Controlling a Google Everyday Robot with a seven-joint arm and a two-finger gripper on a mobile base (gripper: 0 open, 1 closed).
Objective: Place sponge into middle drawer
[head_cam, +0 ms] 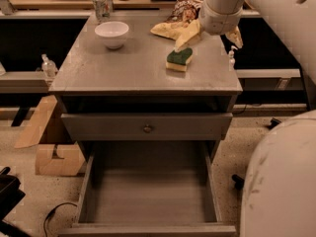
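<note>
The sponge point(178, 59), dark green on top with a pale yellow body, lies flat on the grey cabinet top point(123, 68), right of centre. My gripper point(209, 46) hangs just behind and to the right of it. Its pale yellow fingers are spread open and empty, and the left fingertip point(183, 41) is right above the sponge's far edge. The middle drawer point(148, 196) is pulled out at the bottom of the cabinet, and its flat grey floor is bare. Above it is a shut drawer front with a round brass knob point(147, 128).
A white bowl point(112, 33) and a can point(101, 5) stand at the back left of the top. A yellow and brown chip bag point(169, 29) lies at the back. Cardboard boxes point(57, 157) sit on the floor to the left. My base point(281, 181) is at the lower right.
</note>
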